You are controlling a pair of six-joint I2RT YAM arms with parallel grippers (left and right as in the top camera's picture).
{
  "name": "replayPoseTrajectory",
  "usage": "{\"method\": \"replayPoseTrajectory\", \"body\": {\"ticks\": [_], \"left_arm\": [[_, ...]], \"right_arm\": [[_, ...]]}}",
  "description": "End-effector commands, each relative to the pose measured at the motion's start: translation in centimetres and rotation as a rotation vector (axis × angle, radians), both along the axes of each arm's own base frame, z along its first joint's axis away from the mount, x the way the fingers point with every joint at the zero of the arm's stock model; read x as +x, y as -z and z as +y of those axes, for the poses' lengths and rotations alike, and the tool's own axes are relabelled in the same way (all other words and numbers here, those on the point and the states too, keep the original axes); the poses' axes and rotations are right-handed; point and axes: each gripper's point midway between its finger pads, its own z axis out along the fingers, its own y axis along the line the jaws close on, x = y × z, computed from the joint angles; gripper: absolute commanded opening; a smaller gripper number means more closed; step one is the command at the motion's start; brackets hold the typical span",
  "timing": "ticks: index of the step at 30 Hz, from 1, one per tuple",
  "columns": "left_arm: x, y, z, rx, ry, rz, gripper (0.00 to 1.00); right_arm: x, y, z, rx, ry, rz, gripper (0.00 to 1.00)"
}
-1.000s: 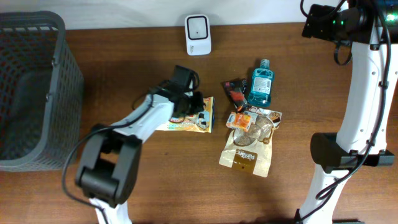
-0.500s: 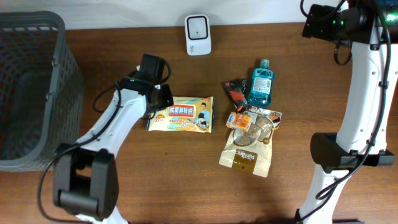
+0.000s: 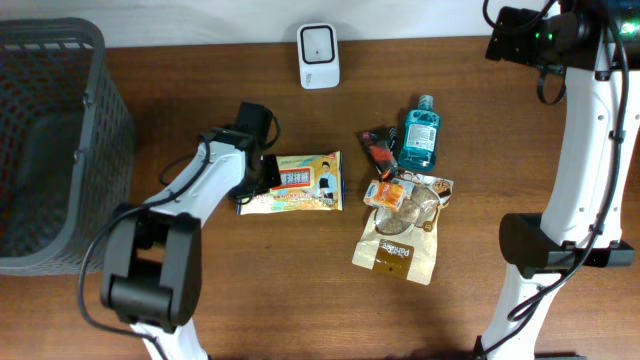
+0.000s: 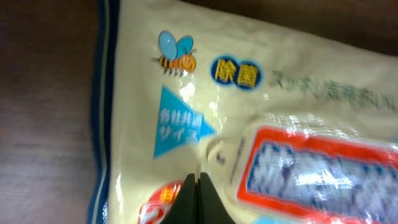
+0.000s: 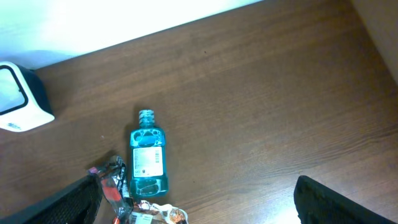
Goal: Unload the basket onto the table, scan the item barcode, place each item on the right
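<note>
- Dark brown wooden bench [image 3: 300, 300] with a pale wall strip along its far edge. A grey mesh basket [image 3: 105, 130] sits at your left end.
- A white scanner [image 3: 318, 42] stands at the far edge, about centre.
- The wipes pack [image 3: 310, 184] lies flat and printed face up near the bench middle. It is in front of the scanner and well apart from it.
- Your left arm [image 3: 200, 182] reaches across to the pack's left end. The left jaws are together with nothing between them.
- In the wrist view the dark fingertips [image 4: 190, 199] point at the pack's yellow face beside the orange label. You cannot tell whether they touch it.
- A small pile lies just right of the pack.
  - A blue mouthwash bottle [image 3: 419, 135] lies flat, cap toward the far edge.
  - A red-black packet [image 3: 378, 148] lies against its left side.
  - An orange sachet [image 3: 386, 192] rests on a brown snack bag [image 3: 398, 252].
- Your right arm [image 3: 590, 130] stands at the right end. The right jaws are wide apart and empty, high above the far right of the bench, to the right of the bottle.
</note>
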Motion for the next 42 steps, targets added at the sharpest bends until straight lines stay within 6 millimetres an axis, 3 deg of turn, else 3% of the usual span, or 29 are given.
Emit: {"method": "replayPoseTrajectory", "body": {"ticks": [1, 6, 8, 10, 13, 16, 21, 30, 42], "left_arm": [[2.1, -8.4, -0.6, -0.058, 0.029, -0.202, 0.00], [0.7, -14.7, 0.0, -0.089, 0.025, -0.328, 0.00], [-0.2, -16.3, 0.4, -0.093, 0.022, -0.354, 0.05], [-1.1, -17.5, 0.6, -0.096, 0.021, -0.368, 0.22], [-2.1, -18.1, 1.0, -0.090, 0.020, -0.363, 0.72], [-2.6, -17.9, 1.7, -0.054, 0.008, -0.345, 0.99], [-2.9, -17.5, 4.2, 0.064, -0.042, -0.330, 0.99], [-4.7, -16.4, 9.1, 0.094, -0.188, -0.225, 0.99], [-5.2, -16.2, 9.2, 0.099, -0.187, -0.203, 0.99]], "right_arm": [[-0.1, 0.2, -0.4, -0.010, 0.015, 0.008, 0.98], [-0.1, 0.2, -0.4, -0.010, 0.015, 0.008, 0.98], [-0.1, 0.2, -0.4, -0.010, 0.015, 0.008, 0.98], [-0.1, 0.2, -0.4, -0.010, 0.015, 0.008, 0.98], [-0.1, 0.2, -0.4, -0.010, 0.015, 0.009, 0.98], [-0.1, 0.2, -0.4, -0.010, 0.015, 0.008, 0.98], [-0.1, 0.2, -0.4, -0.010, 0.015, 0.009, 0.98], [-0.1, 0.2, -0.4, -0.010, 0.015, 0.008, 0.98], [-0.1, 0.2, -0.4, -0.010, 0.015, 0.008, 0.98]]}}
